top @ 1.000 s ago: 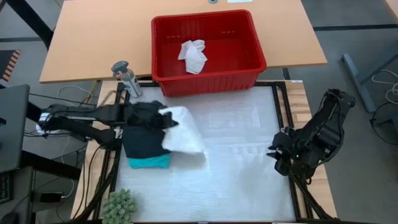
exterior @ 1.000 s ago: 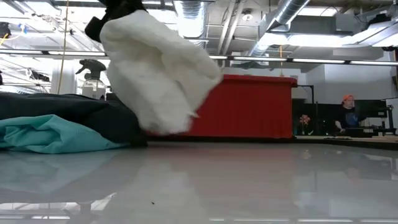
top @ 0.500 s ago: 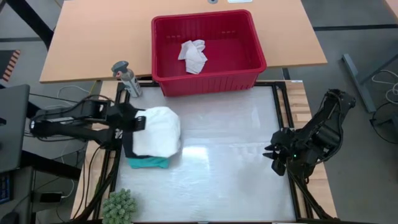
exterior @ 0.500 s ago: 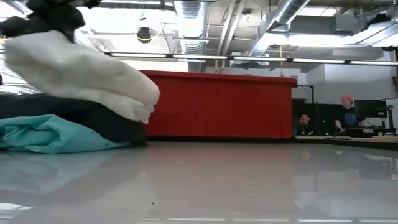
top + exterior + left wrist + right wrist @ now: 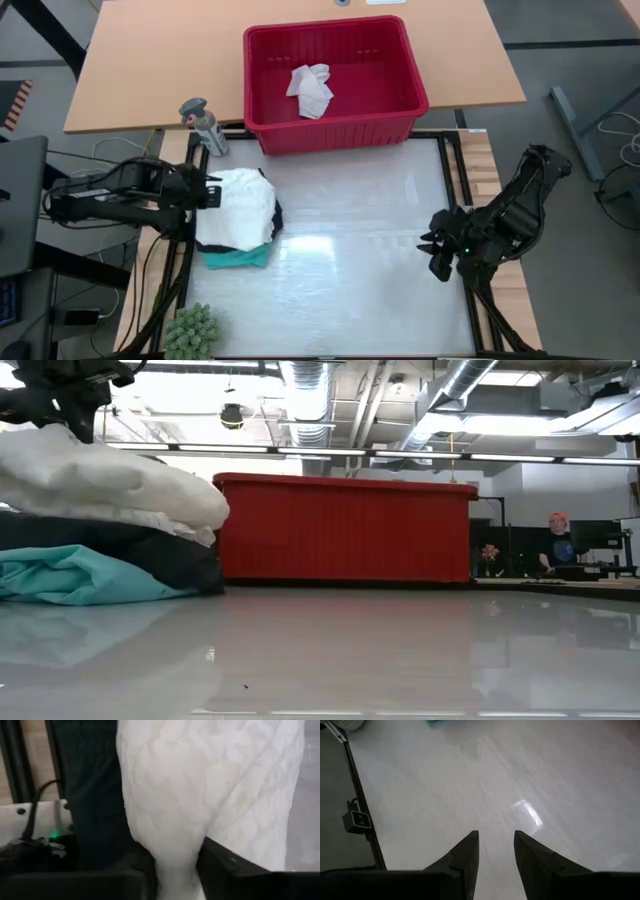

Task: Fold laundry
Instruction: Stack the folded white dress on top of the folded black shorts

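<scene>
Laundry pile (image 5: 237,215) lies between spray bottle (image 5: 203,125) and plant (image 5: 192,331).

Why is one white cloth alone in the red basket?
Nothing is spilled or damaged. One crumpled white cloth lies unfolded in the red basket, while the folded white garment tops the black and teal ones beside the left tool.

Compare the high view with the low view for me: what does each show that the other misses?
Only the high view shows the white cloth inside the red basket and the right gripper over the table's right side. Only the low view shows a person in the room behind. Both show white garment atop black garment and teal garment.
</scene>
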